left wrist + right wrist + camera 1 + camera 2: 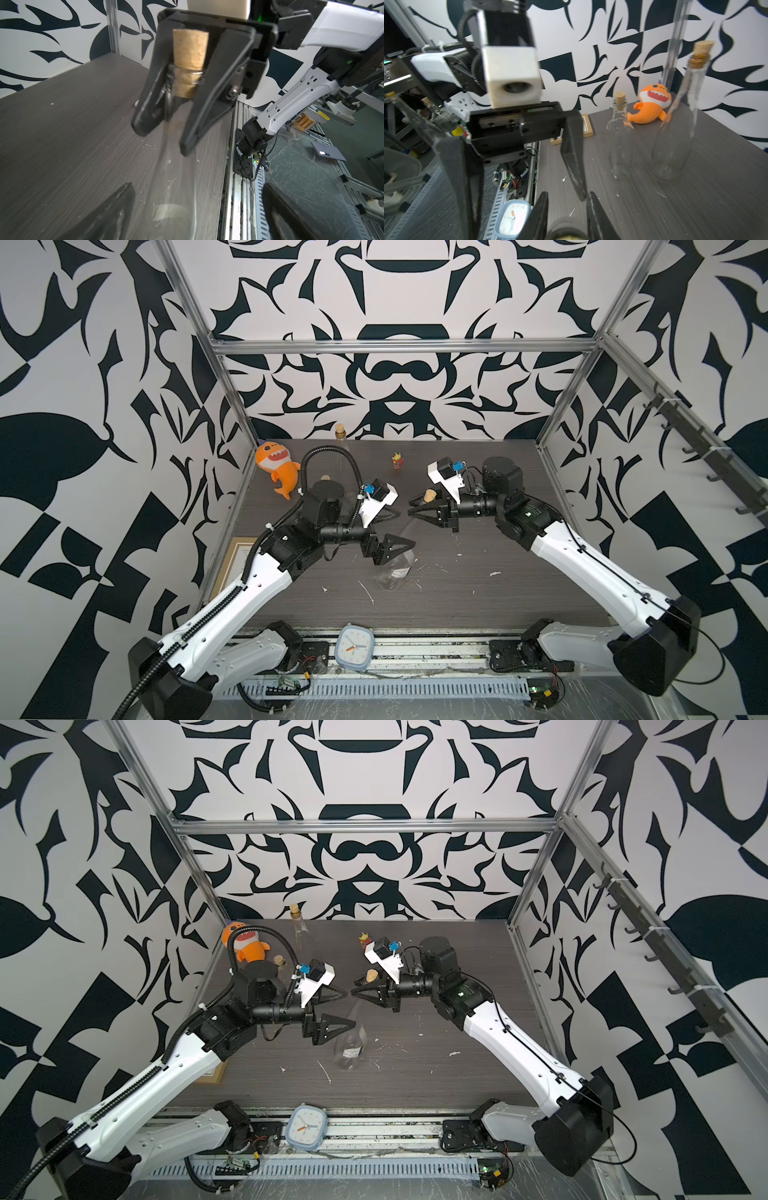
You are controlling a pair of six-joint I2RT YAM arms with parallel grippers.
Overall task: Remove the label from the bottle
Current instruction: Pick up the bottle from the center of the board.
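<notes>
Black right pincer (165, 139): narrow, clamped on the corked neck of the glass bottle (392, 572); cork (190, 62) poking out behind the fingers.
Left pincer (351, 1006): spread wide, 1 finger on each side of the bottle's body, clear of the glass.
Bottle: tilted, neck up toward the right pincer, base low over the table's middle.
Label (400, 572): white, on the body near the base.
Table (498, 593): dark grey wood grain, strewn with white scraps (368, 591).
Room: black-and-white patterned walls, aluminium frame.
Far left: short corked bottle (619, 145), tall corked bottle (672, 135), orange shark plush (278, 472).
Front rail: clock (354, 645).
Hard to tell: label print too small to read; base contact with the table unclear; picture frame (237, 568) half hidden under the left arm.
</notes>
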